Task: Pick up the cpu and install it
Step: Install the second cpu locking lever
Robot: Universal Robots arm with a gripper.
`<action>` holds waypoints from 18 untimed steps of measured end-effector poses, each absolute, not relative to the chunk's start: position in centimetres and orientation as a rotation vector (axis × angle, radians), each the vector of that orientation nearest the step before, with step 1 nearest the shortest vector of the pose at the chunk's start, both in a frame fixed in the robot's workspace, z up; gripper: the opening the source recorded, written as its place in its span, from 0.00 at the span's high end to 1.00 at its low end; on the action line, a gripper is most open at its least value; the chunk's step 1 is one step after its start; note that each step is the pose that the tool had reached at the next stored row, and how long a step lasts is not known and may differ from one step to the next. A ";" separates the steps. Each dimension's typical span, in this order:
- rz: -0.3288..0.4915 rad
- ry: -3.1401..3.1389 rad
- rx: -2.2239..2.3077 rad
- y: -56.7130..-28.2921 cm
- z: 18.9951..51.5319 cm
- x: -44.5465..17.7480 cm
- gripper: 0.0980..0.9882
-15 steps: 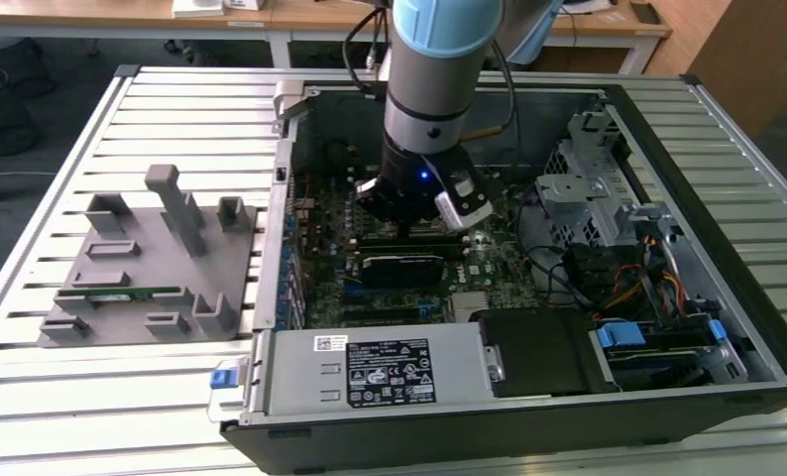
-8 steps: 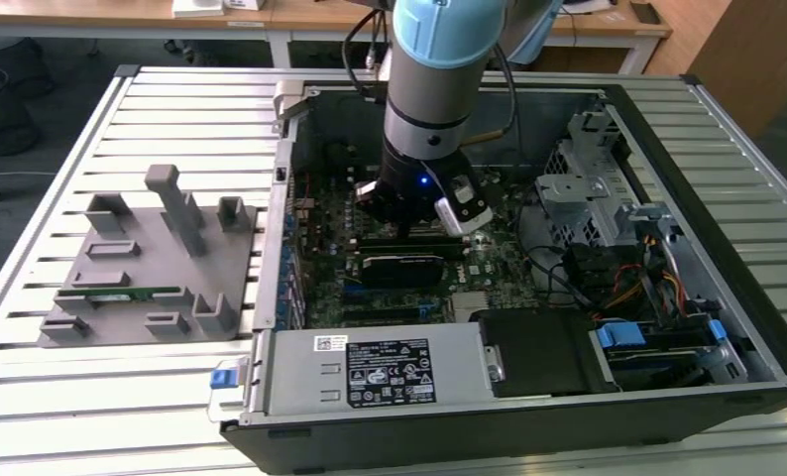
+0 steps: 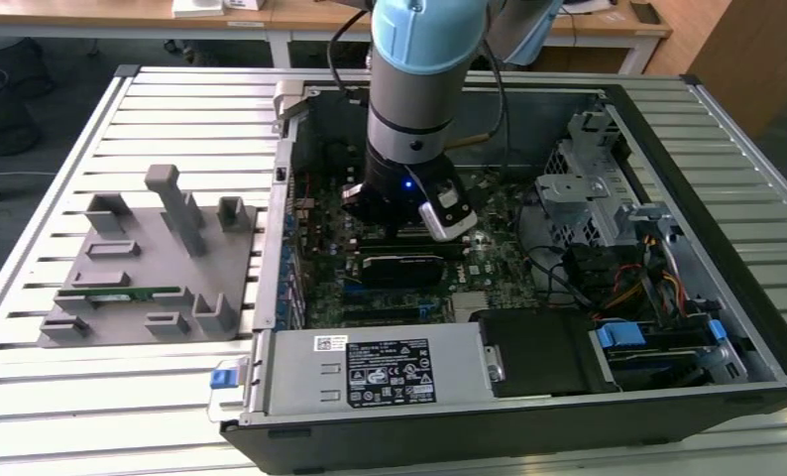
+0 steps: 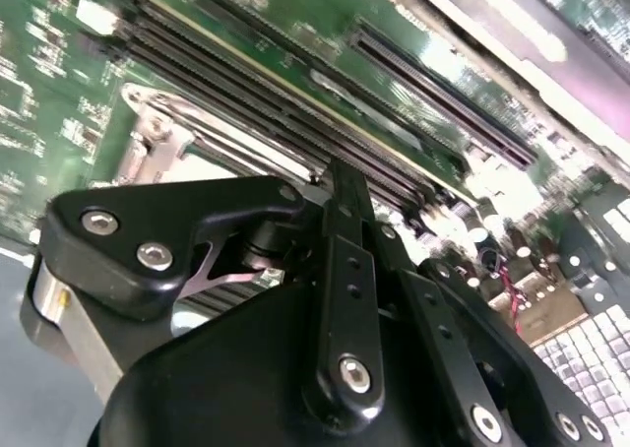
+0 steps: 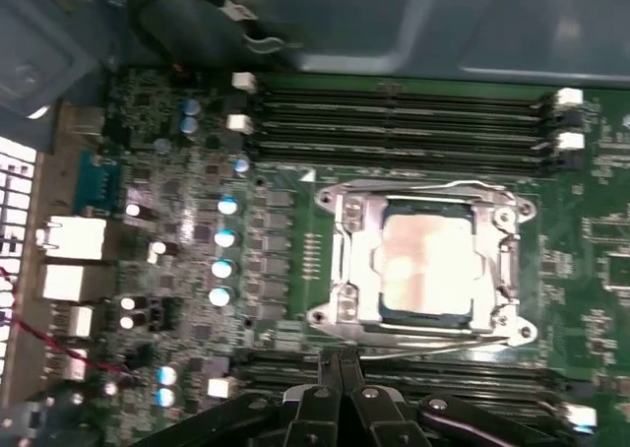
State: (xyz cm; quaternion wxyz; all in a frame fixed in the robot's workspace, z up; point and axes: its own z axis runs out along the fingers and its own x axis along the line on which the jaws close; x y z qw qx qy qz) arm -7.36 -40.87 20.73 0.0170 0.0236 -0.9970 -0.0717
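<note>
In the exterior view we see the grey and light-blue robot arm reaching down into the open black computer case, its black gripper low over the green motherboard. A grey moulded parts tray lies on the slatted table at that view's left.

In the second wrist view the gripper's black linkage hangs over the board; its fingers are shut on nothing.

In the first wrist view the silvery square cpu sits in the metal socket frame, apart from the gripper.

The cpu has a smooth, shiny metal top in a bright metal frame. The gripper is glossy black with steel screws. The table is ribbed matt metal.
</note>
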 end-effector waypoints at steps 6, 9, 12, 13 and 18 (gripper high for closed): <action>-0.261 -3.096 0.074 -40.9 20.2 -7.5 0.99; -0.284 -3.095 0.074 -40.9 20.0 -7.6 0.99; -0.301 -3.093 0.075 -41.0 19.8 -7.6 0.99; -0.307 -3.093 0.075 -41.0 19.7 -7.6 0.99; -0.338 -3.090 0.075 -41.0 19.5 -7.6 0.99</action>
